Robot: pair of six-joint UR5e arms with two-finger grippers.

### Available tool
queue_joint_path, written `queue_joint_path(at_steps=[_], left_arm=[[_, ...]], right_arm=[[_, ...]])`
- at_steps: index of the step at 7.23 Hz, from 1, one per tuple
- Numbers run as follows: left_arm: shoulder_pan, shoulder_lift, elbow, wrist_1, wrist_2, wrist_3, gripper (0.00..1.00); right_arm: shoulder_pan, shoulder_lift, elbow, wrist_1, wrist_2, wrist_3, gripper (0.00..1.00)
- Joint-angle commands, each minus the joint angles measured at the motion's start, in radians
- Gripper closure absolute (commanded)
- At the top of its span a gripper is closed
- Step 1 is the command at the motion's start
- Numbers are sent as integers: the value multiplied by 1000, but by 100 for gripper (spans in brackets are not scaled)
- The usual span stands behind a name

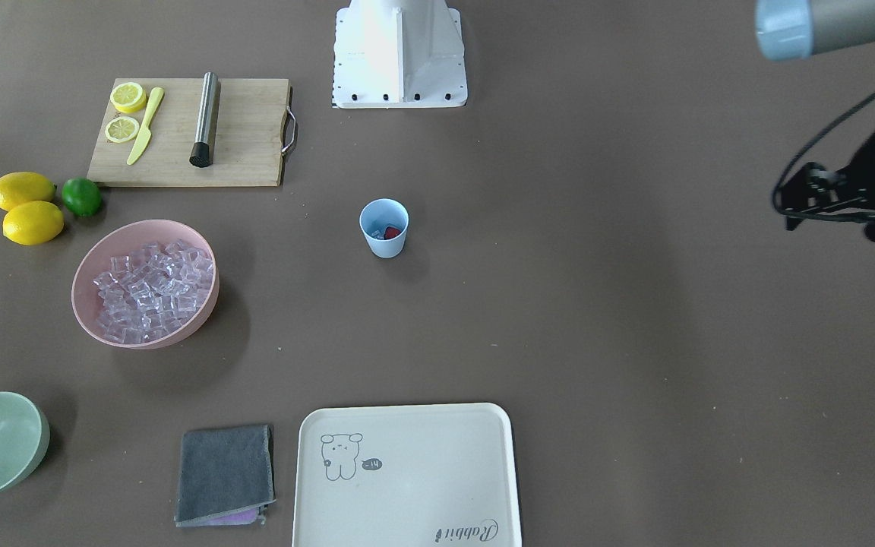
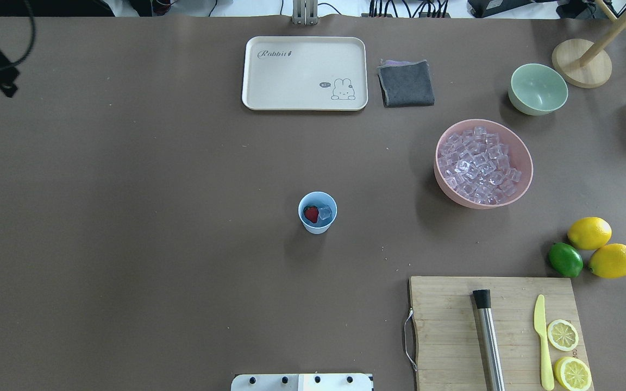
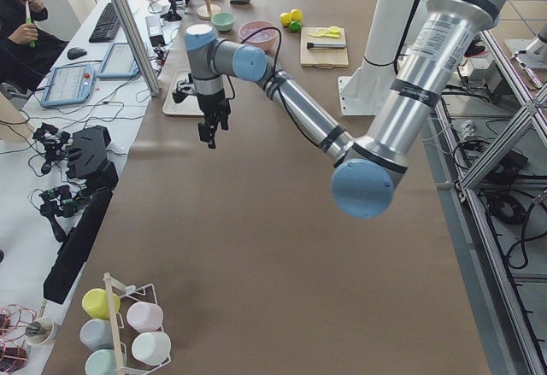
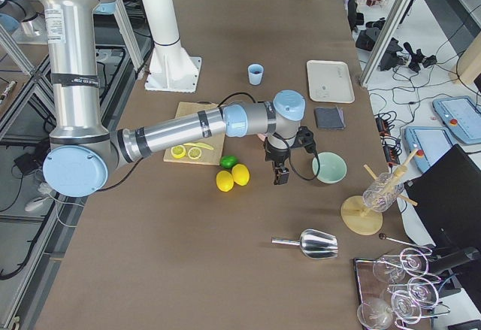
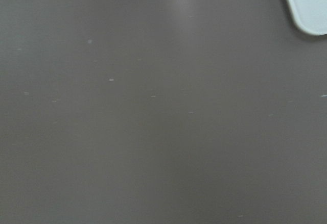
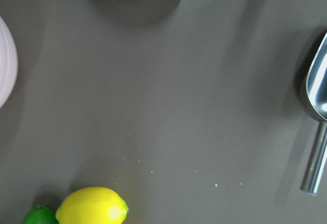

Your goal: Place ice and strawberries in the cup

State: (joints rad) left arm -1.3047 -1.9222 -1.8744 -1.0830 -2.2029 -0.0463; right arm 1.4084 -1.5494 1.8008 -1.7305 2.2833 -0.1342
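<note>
The light blue cup (image 2: 317,213) stands upright mid-table, also in the front view (image 1: 384,228). Inside it lie a red strawberry (image 2: 311,213) and one clear ice cube (image 2: 324,213). More ice (image 2: 479,165) fills the pink bowl (image 2: 525,163) to the right. My left gripper (image 3: 211,136) hangs over bare table at the far left edge, far from the cup; it is open. My right gripper (image 4: 280,176) hovers between the lemons and the green bowl, showing in the left and right side views, but I cannot tell its state.
A cream tray (image 2: 305,73) and grey cloth (image 2: 405,82) lie at the far side. A pale green bowl (image 2: 538,88), two lemons (image 2: 590,232), a lime (image 2: 565,259), a cutting board (image 2: 454,331) with muddler, knife and lemon slices, and a metal scoop (image 6: 317,96) crowd the right.
</note>
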Motion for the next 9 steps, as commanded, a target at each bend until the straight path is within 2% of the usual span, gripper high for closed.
queue_joint_path(at_steps=[1,2,4,5,7,9], left_arm=[[-263,246,9,-27,-75,266,3],[-295,299,11,-35,-71,261,3],[-303,360,15,-159,-78,253,2],[-303,388,56,-220,-77,255,2],[-303,484,139,-431,-78,255,2],[-303,492,150,-482,-78,249,2]], right_arm=[[61,2,-49,0,8,-33,0],[73,-7,-49,0,34,-33,0],[93,-44,-41,6,36,-68,0],[96,-52,-44,8,36,-93,0],[107,-49,-44,8,22,-94,0],[107,-50,-52,8,21,-82,0]])
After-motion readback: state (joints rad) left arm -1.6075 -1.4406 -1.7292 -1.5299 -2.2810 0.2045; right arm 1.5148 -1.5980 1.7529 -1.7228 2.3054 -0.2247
